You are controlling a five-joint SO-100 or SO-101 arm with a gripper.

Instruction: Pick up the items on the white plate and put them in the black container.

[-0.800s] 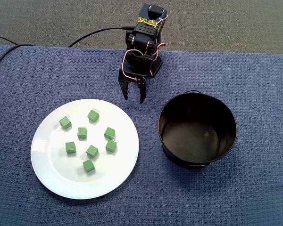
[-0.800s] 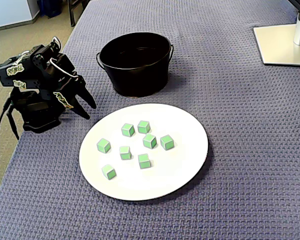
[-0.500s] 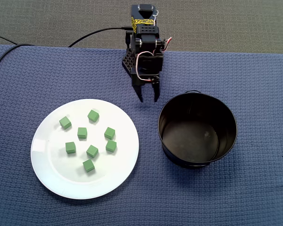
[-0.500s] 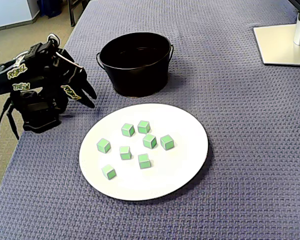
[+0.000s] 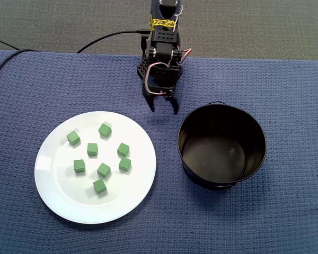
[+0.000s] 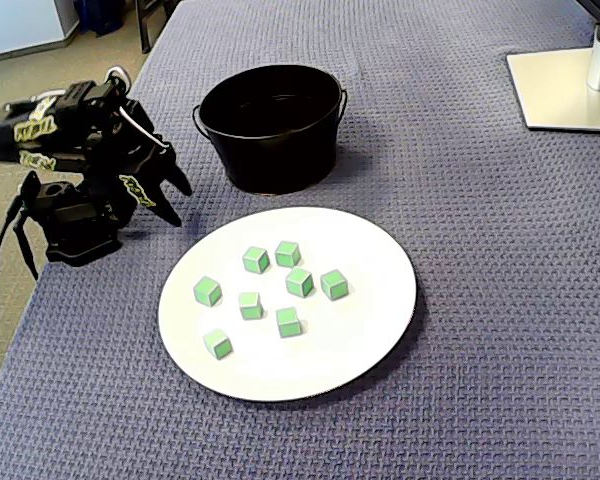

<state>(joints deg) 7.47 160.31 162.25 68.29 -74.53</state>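
Observation:
Several small green cubes (image 5: 103, 170) lie scattered on the round white plate (image 5: 58, 190), left of the black container (image 5: 201, 177), which holds nothing I can see. My gripper (image 5: 164, 109) hangs open and holds nothing. It points down at the cloth behind the gap between plate and container, clear of both. In the other fixed view the gripper (image 6: 181, 206) is left of the plate (image 6: 370, 320), with the cubes (image 6: 299, 282) in the plate's middle and the black container (image 6: 272, 130) behind it.
A blue waffle cloth (image 5: 286, 211) covers the table. The arm's base (image 6: 75, 230) stands at the table's left edge in that fixed view. A black cable (image 5: 108, 37) runs off behind the arm. A pale monitor foot (image 6: 565, 90) sits at the far right.
The gripper has swung from the plate's far rim toward the container's side, and its jaws have spread wider. The cubes, plate and container have not moved.

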